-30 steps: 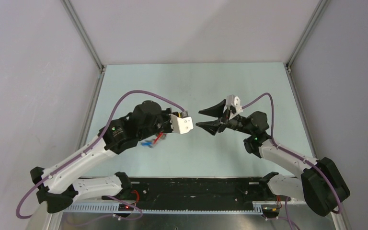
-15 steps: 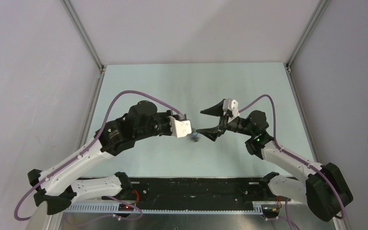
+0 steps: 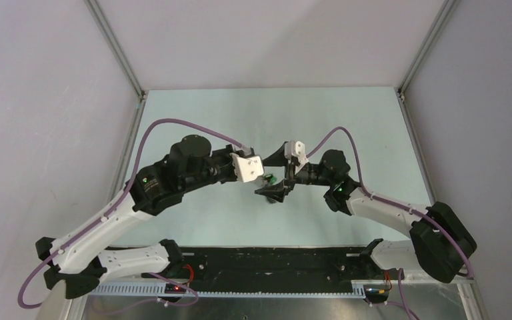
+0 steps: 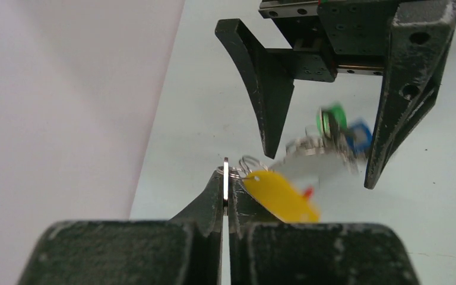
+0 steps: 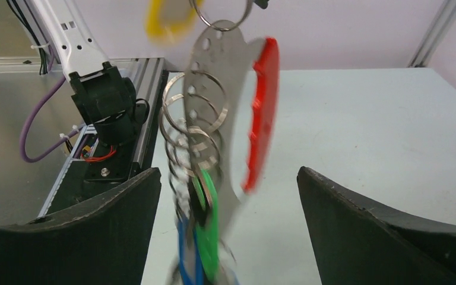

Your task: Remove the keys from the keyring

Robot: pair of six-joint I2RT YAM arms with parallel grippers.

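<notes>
Left gripper [image 4: 225,178] is pinched shut on the top of the keyring [image 5: 231,89]. Your right gripper [image 5: 225,178] gapes wide either side of the keyring (blurred green and blue keys [image 5: 206,234] dangle at its lower end).

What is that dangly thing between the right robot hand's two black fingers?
The keyring, with green and blue keys, hangs in that gap; the right wrist view shows it best.

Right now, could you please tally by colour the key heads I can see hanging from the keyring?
yellow key head: 1
green key head: 1
blue key head: 1
red key head: 1
Total: 4 key heads in view on the keyring; the bunch is blurred, so others may be hidden.
</notes>
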